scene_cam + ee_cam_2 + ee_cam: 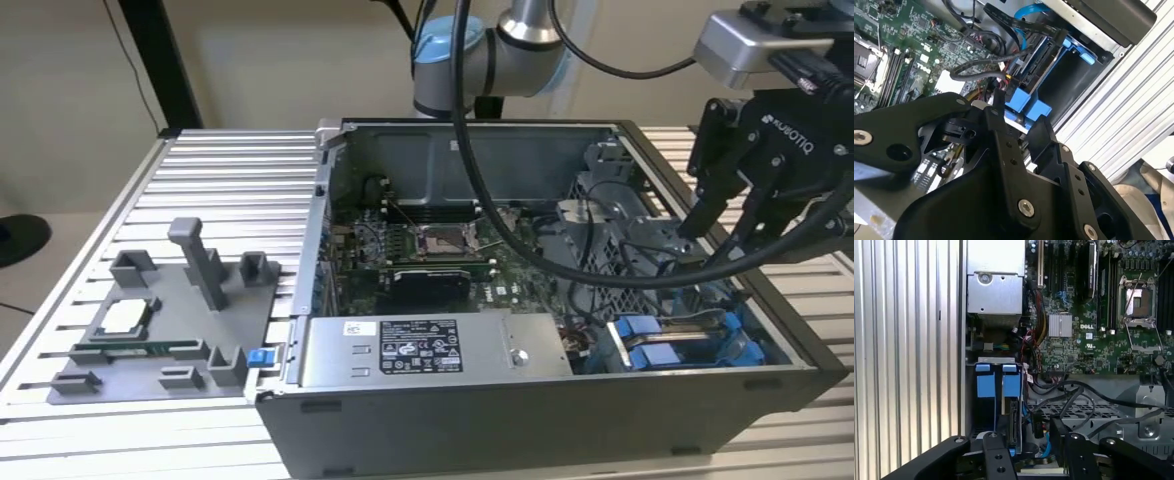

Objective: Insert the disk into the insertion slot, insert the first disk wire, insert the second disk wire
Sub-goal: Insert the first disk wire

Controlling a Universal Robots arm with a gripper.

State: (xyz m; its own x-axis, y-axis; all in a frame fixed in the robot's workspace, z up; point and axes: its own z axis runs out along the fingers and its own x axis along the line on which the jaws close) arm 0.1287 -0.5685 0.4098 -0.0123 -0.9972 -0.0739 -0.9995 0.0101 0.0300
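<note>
My exterior camera stood well back and high, looking down into the open computer case (534,420), with the gripper (721,235) at the exterior view's right. The wrist cameras sat close behind the jaws, the first facing straight down and the second slanted. In both wrist views I saw the insertion slot (996,385) just ahead of the jaws and the motherboard (1089,340) beyond.
</note>
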